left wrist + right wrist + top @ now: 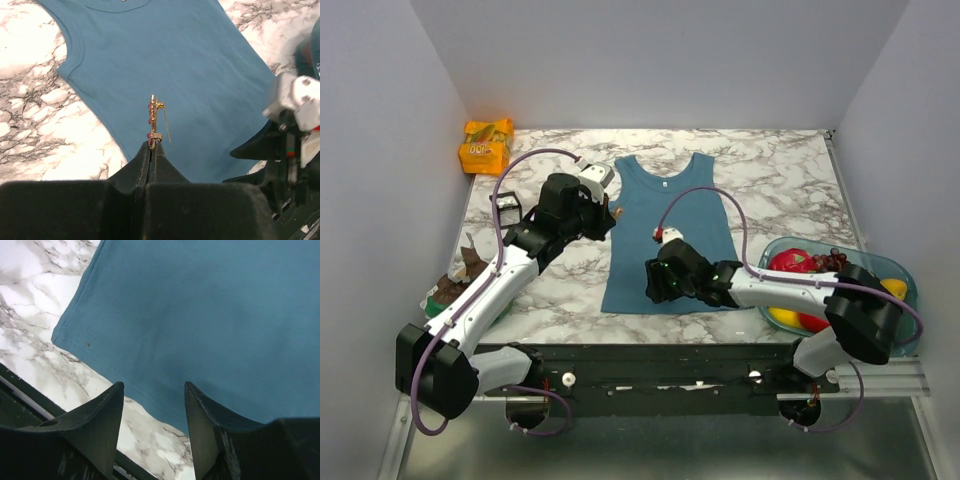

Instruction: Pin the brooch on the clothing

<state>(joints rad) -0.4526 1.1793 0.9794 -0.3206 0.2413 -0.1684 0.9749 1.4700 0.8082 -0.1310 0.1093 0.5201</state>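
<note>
Marble-pattern tabletop [770,180], white with grey veins, boxed in by plain pale walls [650,60] on the left, far and right sides. Black rail along the near edge carries both arm bases.

Clutter:
- orange snack pack [486,145] in the far left corner
- small black-framed clear box [506,208] on the left, well clear of the shirt
- brown/green packet [455,285] at the near left, partly behind the left arm, can't ID it
- clear blue tray [910,290] at the right edge with a red fruit [790,262], dark grapes [832,260] and something yellow [895,288]

Teal tank top [670,215] lies flat mid-table, neck at the far side, hem at the near side.

Left gripper [151,149]: jaws pressed together on the brooch [153,120], pinching its lower end. Brooch stands upright and edge-on to the wrist camera, gold frame with red-pink stones. Its thin pin has swung out to the right, clasp open. It sits above the teal fabric just inside the shirt's left edge, below the armhole. Can't tell if it touches the cloth. From the top camera it's only an orange speck [617,211] at the left gripper's tip, at the shirt's left edge just below the armhole.

Right gripper [154,386]: jaws moderately apart, nothing between them. It's over the lower middle of the shirt, tips pointing left across the shirt, with the near hem, marble and the black rail visible to their near side. Contact with the fabric: can't tell. It is well apart from the brooch, to its near right.
</note>
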